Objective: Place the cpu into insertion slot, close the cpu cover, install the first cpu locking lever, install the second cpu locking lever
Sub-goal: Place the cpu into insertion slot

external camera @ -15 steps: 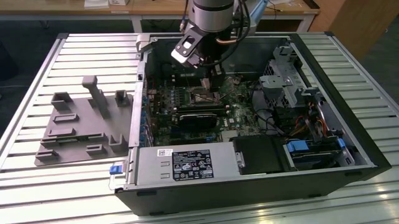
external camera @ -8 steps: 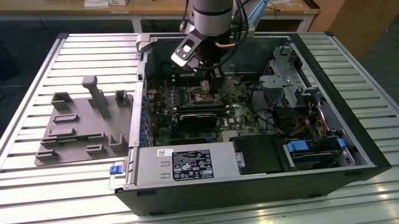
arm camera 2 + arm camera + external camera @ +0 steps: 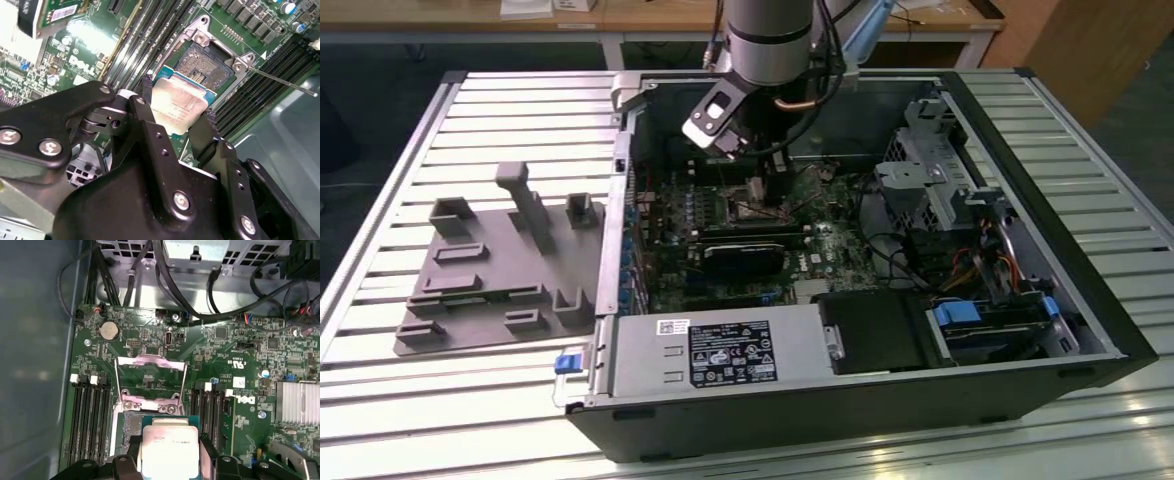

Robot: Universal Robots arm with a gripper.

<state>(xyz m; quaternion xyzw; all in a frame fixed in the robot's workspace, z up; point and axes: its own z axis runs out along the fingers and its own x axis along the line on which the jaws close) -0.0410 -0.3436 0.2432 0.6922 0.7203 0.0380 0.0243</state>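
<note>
**Holding the cpu over the open insertion slot: hazards and contents**

The cpu (image 3: pixel 180 102) is pinched by two opposite edges between the fingers of the tool (image 3: pixel 170 457), with its pale metal top turned toward the wrist cameras. It is held over the near part of the insertion slot (image 3: pixel 207 62). Contact with the slot cannot be confirmed in either wrist view.

**Hazards**

- A slip is judged possible, since only narrow fingers bear on thin edges. The fine contacts exposed in the slot could be bent by a dropped or skewed chip.
- Misalignment is judged the main risk. Part of the contact field is seen uncovered beyond the chip, so the chip is not yet squared to the frame.
- A locking lever (image 3: pixel 280 82), a thin rod standing off beside the slot, could be caught by the fingers.
- The cpu cover (image 3: pixel 150 361) stands open on its hinge just beyond the slot and could be struck if the tool is carried too far forward.

**Contents**

- No seated part can be confirmed in the insertion slot.
- The slot is flanked by dark memory slots (image 3: pixel 90 410) on the motherboard (image 3: pixel 240 350).
- The motherboard, a silver power supply box (image 3: pixel 720 350) and cabling are contained in the computer case (image 3: pixel 854 420), which lies open on the slatted table (image 3: pixel 454 420).
- A grey fixture plate (image 3: pixel 494 270) lies on the table beside the case, at the exterior view's left.
</note>
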